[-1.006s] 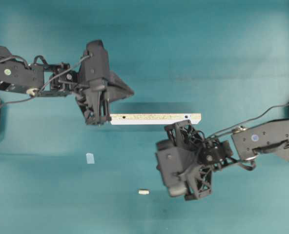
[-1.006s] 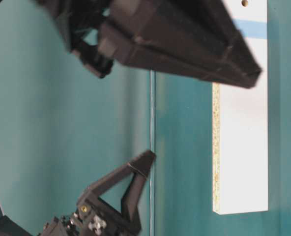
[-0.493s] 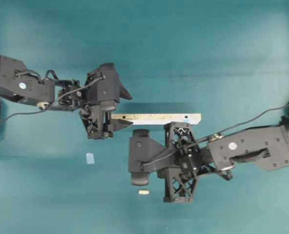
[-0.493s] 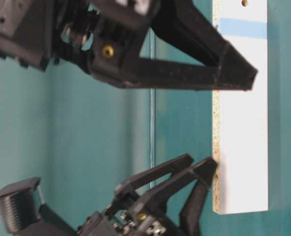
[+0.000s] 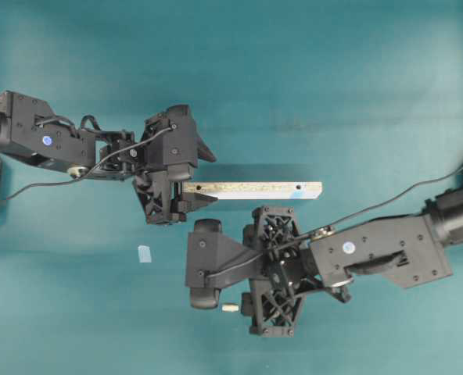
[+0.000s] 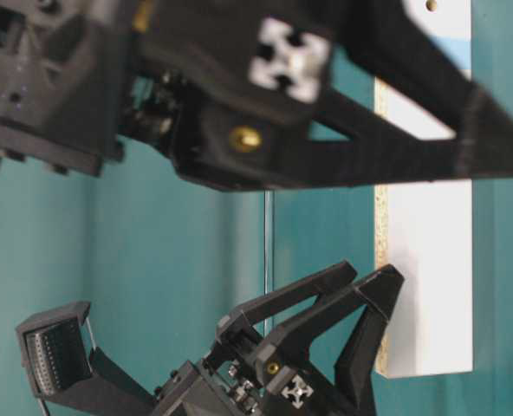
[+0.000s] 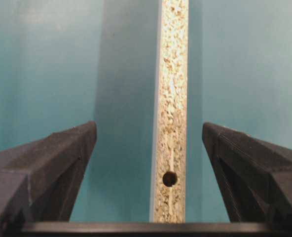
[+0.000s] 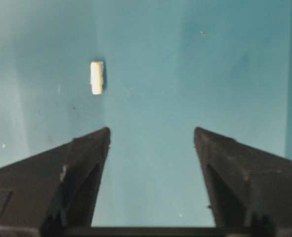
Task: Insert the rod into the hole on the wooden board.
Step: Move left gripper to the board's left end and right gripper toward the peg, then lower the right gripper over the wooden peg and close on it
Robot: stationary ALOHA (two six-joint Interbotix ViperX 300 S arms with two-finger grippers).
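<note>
Rod lies loose on teal table, ahead and left of our right gripper, outside span of its wide-spread, empty jaws. Risk: descent here misses peg, or fingertip nudges it rolling.

Wooden board stands on edge between our left gripper's wide jaws, untouched. Risk: uneven closing tips it over.

Blue-patch hole at far end, near right arm; sweep could knock board.

Robotics lab, bare teal tabletop, two black robot arms, taped marker
</note>
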